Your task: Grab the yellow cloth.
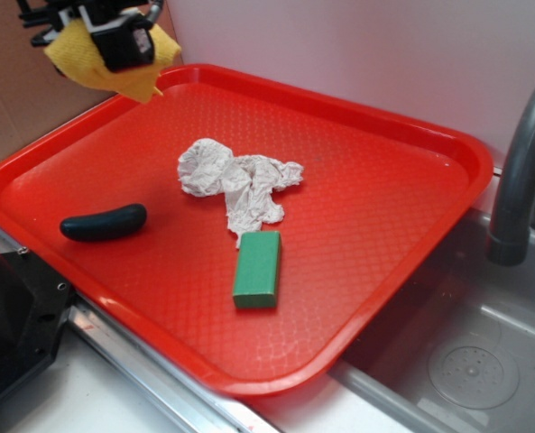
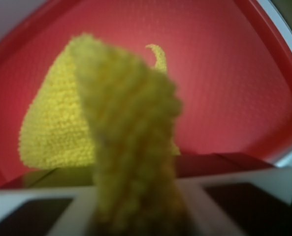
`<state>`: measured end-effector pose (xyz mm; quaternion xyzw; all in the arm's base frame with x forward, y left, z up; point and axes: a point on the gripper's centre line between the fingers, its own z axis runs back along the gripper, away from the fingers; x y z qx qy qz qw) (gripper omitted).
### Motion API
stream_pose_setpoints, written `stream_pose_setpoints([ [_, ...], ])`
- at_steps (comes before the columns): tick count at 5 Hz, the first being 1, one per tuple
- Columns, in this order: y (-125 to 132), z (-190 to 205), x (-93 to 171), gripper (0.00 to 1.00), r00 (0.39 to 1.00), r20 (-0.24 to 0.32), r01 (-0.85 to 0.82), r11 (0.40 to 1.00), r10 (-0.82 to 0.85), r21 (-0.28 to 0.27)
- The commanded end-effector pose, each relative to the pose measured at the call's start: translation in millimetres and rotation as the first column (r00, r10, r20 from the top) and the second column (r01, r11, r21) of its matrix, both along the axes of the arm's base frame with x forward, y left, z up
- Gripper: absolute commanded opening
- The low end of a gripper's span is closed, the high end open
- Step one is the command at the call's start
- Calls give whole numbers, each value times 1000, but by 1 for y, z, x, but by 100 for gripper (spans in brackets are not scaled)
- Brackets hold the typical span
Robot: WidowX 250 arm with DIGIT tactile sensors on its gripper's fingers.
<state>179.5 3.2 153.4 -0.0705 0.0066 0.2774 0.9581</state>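
Fuzzy terry yellow cloth [image 1: 82,56], textured glossy plastic tray [image 1: 384,207], crumpled paper towel [image 1: 235,185]

exterior view high and oblique from the front, taking in the whole red tray [image 1: 411,262] and sink edge, wrist view looking straight down at close range, lens partly filled by yellow cloth [image 2: 131,147], shared: tray's far-left corner, cloth

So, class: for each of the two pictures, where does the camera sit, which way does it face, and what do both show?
Exterior: stands off the tray's near corner, looking down across the red tray; gripper at top left holds the yellow cloth lifted.
Wrist: rides on the arm, looking down past its own fingers at the cloth hanging close.
Shared: cloth, tray, gripper.
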Motion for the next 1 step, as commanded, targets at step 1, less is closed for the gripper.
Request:
stream_pose_setpoints([
  [1, 20, 19, -5, 0, 999, 12, -42, 999, 41, 7],
])
